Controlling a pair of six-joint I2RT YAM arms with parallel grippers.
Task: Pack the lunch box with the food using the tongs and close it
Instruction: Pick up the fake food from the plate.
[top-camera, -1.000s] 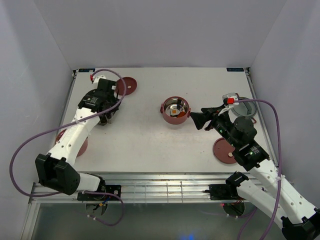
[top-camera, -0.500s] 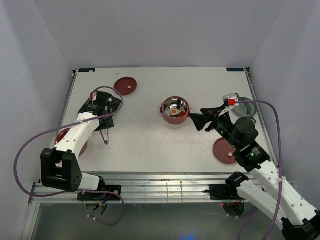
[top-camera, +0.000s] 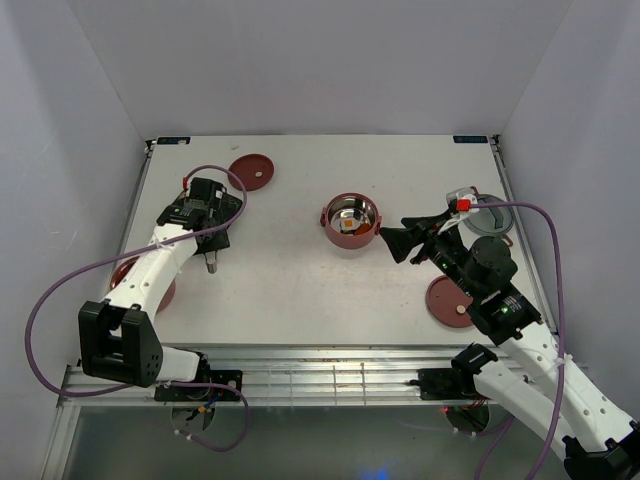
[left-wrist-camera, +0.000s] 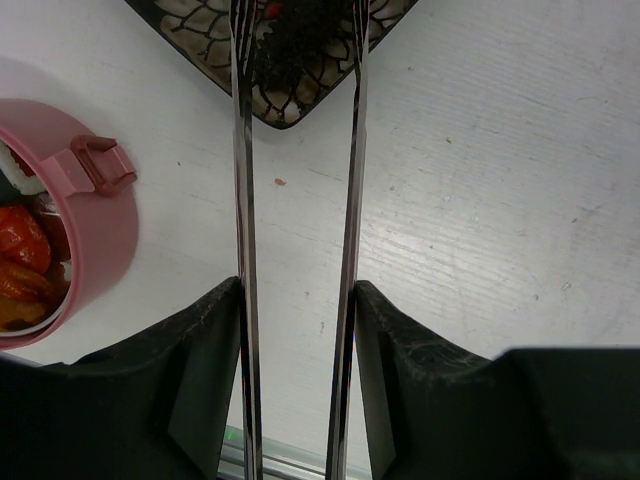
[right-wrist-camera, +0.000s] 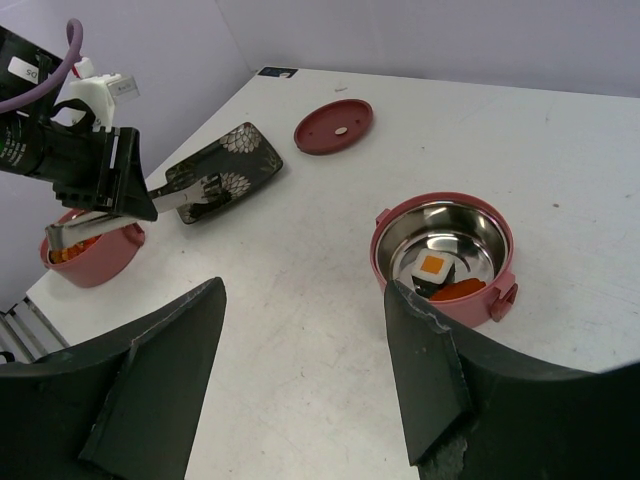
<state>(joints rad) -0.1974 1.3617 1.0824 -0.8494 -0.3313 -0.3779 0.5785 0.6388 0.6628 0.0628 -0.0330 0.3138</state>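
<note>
My left gripper (left-wrist-camera: 297, 290) (top-camera: 208, 245) is shut on the tongs (left-wrist-camera: 243, 200) (right-wrist-camera: 180, 195). The two silver arms lie against the fingers' inner faces, and their tips reach over the dark floral plate (left-wrist-camera: 300, 95) (right-wrist-camera: 228, 158). A lunch box tier (left-wrist-camera: 95, 225) (right-wrist-camera: 95, 255) with orange-red food (left-wrist-camera: 20, 240) sits to the left of the tongs. The other tier (top-camera: 325, 218) (right-wrist-camera: 382, 250) stands mid-table and holds a white roll (right-wrist-camera: 433, 268) and an orange piece (right-wrist-camera: 462, 288). My right gripper (top-camera: 392, 241) (right-wrist-camera: 302, 288) hangs open and empty just right of that tier.
One dark-red lid (top-camera: 251, 171) (right-wrist-camera: 334, 125) lies at the far left, beyond the plate. Another lid (top-camera: 449, 300) lies beside the right arm. A grey round disc (top-camera: 492, 216) sits by the right edge. White walls enclose the table on three sides.
My left arm has drawn back towards the near edge with the tongs, uncovering the far lid. The right arm has not moved.
</note>
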